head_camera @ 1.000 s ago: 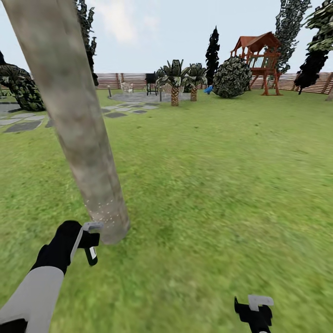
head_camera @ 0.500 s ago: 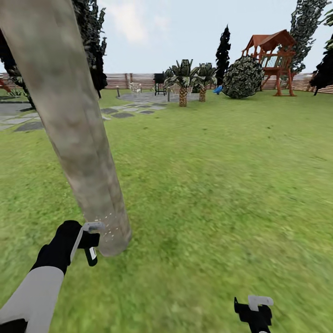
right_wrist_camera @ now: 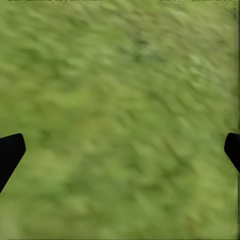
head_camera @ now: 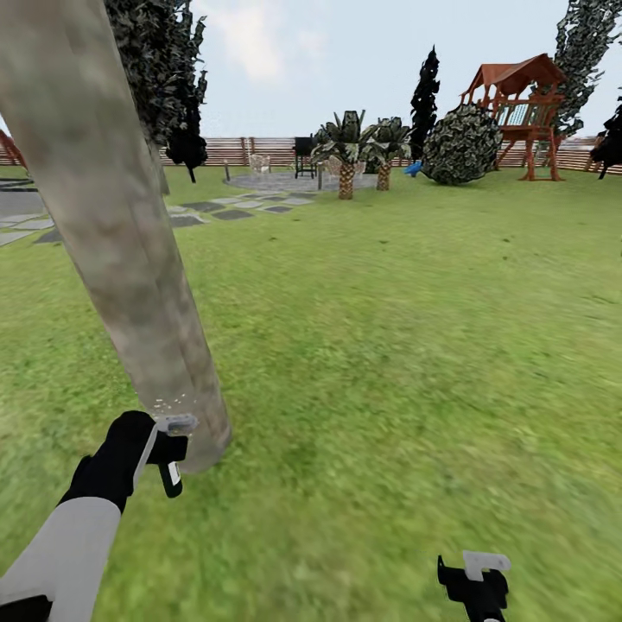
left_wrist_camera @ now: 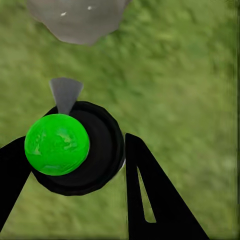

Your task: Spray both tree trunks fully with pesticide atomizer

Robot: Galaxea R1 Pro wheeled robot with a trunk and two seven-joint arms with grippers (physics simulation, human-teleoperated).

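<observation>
A thick grey-beige tree trunk (head_camera: pixel 130 259) leans across the left of the head view, its foot (left_wrist_camera: pixel 75 17) on the grass. My left gripper (head_camera: pixel 170 451) (left_wrist_camera: pixel 75 144) is shut on the pesticide atomizer (head_camera: pixel 172 473), just short of the trunk's base. In the left wrist view the atomizer (left_wrist_camera: pixel 95 150) is a black bottle with a round green top and a grey nozzle aimed at the trunk. Whitish pesticide specks (head_camera: pixel 169 403) dot the bark just above the gripper. My right gripper (head_camera: pixel 473 577) (right_wrist_camera: pixel 120 150) hangs open over bare lawn.
The lawn (head_camera: pixel 415 345) spreads to the right and ahead. Grey stepping slabs (head_camera: pixel 216 207) lead to a paved circle with a grill and two small palms (head_camera: pixel 347 164). A round bush (head_camera: pixel 462 145), a red play tower (head_camera: pixel 518 112) and the slat fence (head_camera: pixel 259 149) stand far back.
The head camera has turned left, so the background slid right and the trunk leans more steeply. The specks on the bark now sit further left, right above the gripper. Both arms hold their places.
</observation>
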